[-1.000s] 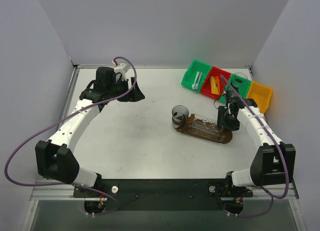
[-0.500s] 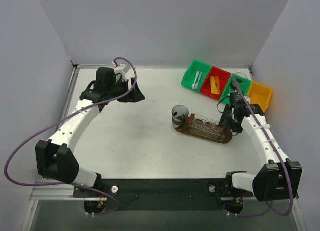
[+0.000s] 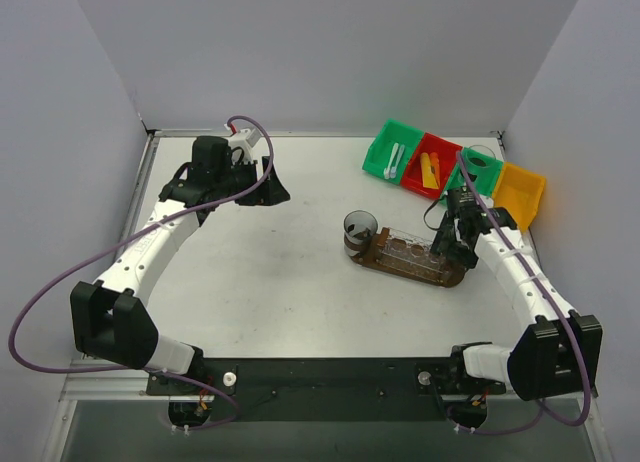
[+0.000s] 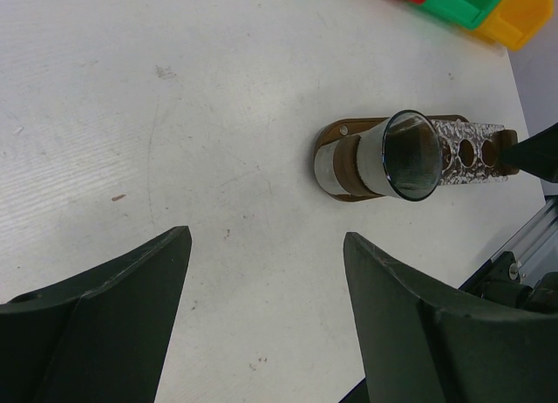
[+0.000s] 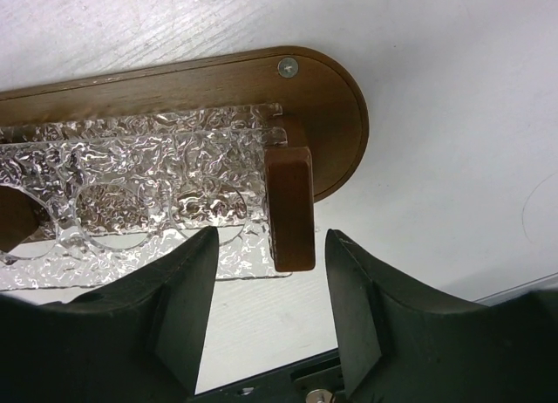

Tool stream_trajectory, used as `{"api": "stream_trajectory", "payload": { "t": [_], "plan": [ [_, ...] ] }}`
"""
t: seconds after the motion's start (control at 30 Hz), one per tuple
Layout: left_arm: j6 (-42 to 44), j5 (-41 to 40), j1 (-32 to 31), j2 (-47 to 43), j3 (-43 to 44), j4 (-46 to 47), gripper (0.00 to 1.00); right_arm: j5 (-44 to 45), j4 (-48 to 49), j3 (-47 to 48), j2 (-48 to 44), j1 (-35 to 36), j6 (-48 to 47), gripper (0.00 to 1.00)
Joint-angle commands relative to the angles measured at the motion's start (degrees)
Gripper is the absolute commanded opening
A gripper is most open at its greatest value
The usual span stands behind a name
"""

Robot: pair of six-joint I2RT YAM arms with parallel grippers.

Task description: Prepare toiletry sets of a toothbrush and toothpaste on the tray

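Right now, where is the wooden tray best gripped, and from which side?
Probably the upright wooden block at the tray's rounded end, taken from above across its narrow width. It is flat-sided and stands proud, while the board lies flat on the table. The open right end effector hangs over the block, straddling it.

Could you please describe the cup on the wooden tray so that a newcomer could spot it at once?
Find the row of coloured bins at the table's far right; in front of them lies a dark wooden tray carrying a clear, bumpy rack. The cup stands at the tray's left end: a smoky see-through tumbler beside the rack's empty holes.
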Motion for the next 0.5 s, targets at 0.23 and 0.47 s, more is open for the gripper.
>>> {"api": "stream_trajectory", "payload": {
  "t": [0.23,0.47],
  "plan": [
    [-0.1,0.8,0.4,-2.4,-0.1,2.5,0.81,4.2,-0.7,-0.4,2.4,0.6,0.9,0.42],
    [-0.1,0.8,0.4,-2.6,-0.3,2.5,0.81,4.6,0.2,-0.4,4.2,1.1,0.6,0.39]
  ]
}}
